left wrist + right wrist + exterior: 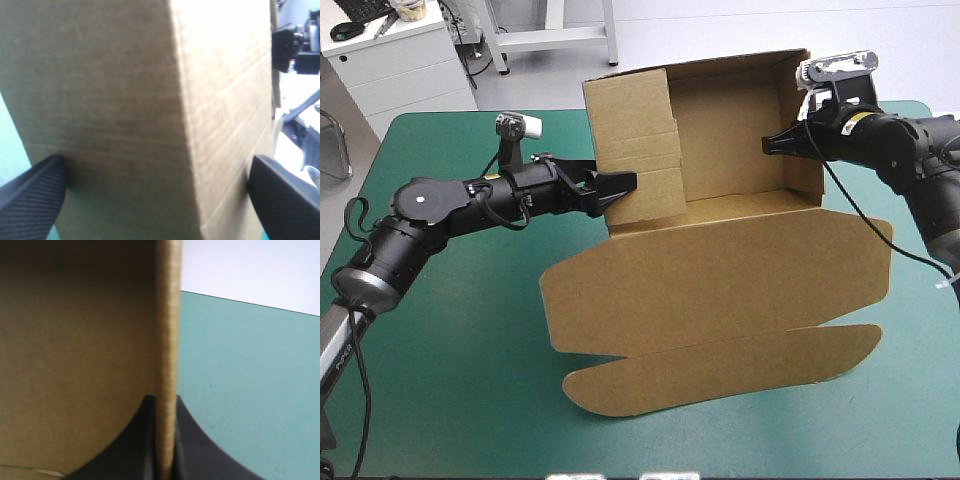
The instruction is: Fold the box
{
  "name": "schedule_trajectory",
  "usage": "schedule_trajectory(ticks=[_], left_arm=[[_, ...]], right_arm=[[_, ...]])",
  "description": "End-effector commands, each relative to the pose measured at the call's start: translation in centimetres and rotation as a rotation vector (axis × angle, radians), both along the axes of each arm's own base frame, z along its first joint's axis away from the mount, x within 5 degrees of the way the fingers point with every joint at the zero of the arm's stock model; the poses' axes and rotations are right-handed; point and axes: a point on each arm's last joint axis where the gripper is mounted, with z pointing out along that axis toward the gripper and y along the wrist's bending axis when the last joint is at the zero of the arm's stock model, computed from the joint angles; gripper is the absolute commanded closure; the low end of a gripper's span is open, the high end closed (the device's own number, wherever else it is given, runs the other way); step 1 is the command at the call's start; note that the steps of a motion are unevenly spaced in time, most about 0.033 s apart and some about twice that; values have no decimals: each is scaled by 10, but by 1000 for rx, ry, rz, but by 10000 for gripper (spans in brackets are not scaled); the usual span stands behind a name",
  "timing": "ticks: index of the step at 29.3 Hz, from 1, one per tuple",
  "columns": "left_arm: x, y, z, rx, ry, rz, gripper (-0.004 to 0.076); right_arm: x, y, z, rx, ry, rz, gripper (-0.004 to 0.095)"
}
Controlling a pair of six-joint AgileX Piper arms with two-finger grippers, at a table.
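On the teal-green surface [450, 380] the brown box [720, 270] stands toward twelve o'clock, lid flat toward six; the right gripper [775, 143], fingers pinching its three-o'clock wall, should brace it while the left gripper [620, 185], fingers spread astride the nine-o'clock wall, tucks squarely.

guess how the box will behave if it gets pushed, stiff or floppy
Probably stiff: the box holds its raised walls upright. Likely light, since the right gripper steadies a wall with one pinch. The flat lid may hinge along its creases.
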Motion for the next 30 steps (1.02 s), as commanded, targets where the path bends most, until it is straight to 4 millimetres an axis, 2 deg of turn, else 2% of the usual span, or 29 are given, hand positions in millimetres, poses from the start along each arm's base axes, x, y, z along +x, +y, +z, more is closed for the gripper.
schedule_trajectory(ticks=[1, 11, 14, 20, 25, 27, 30], left_arm=[[-8, -10, 42, -40, -88, 127, 20], [-2, -29, 54, 110, -64, 228, 36], [1, -34, 55, 180, -53, 270, 67], [-2, -50, 58, 318, -117, 380, 203], [-3, -59, 53, 319, -89, 484, 276], [-1, -61, 51, 305, -71, 488, 342], [1, -64, 47, 307, -49, 482, 532]], right_arm=[[-10, -1, 25, 59, -112, 1, 920], [-10, 4, 27, 148, -118, 13, 921], [-8, 6, 25, 169, -101, 20, 921], [-2, 10, 19, 216, -64, 32, 921], [2, 12, 15, 237, -44, 23, 921], [3, 12, 13, 238, -37, 24, 921], [3, 13, 11, 234, -11, 29, 921]])
